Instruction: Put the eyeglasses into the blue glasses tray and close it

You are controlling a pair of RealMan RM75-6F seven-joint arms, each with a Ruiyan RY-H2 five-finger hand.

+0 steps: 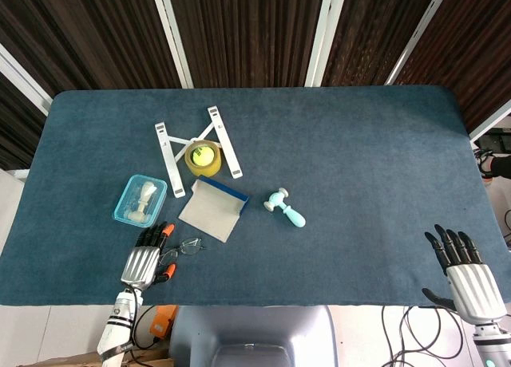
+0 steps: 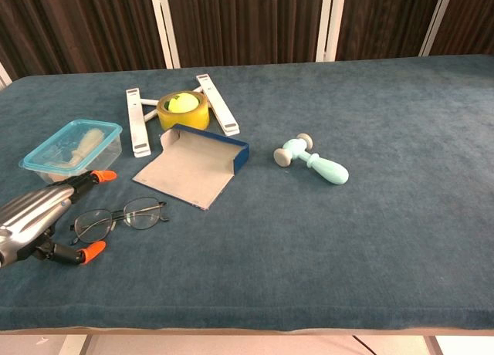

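The eyeglasses (image 2: 120, 218) lie flat on the blue cloth near the front left, also seen in the head view (image 1: 184, 247). My left hand (image 2: 35, 220) hovers just left of them, fingers spread, orange tips apart, holding nothing; the head view shows the left hand (image 1: 145, 259) at the table's front edge. The blue glasses tray (image 2: 193, 164) lies open, its grey inside up, just behind the glasses; it is also visible in the head view (image 1: 212, 209). My right hand (image 1: 465, 278) is open, off the front right corner of the table.
A clear plastic box (image 2: 72, 150) stands left of the tray, close behind my left hand. A yellow tape roll (image 2: 183, 109) and a white folding stand (image 2: 137, 123) lie behind the tray. A pale blue hammer toy (image 2: 312, 161) lies mid-table.
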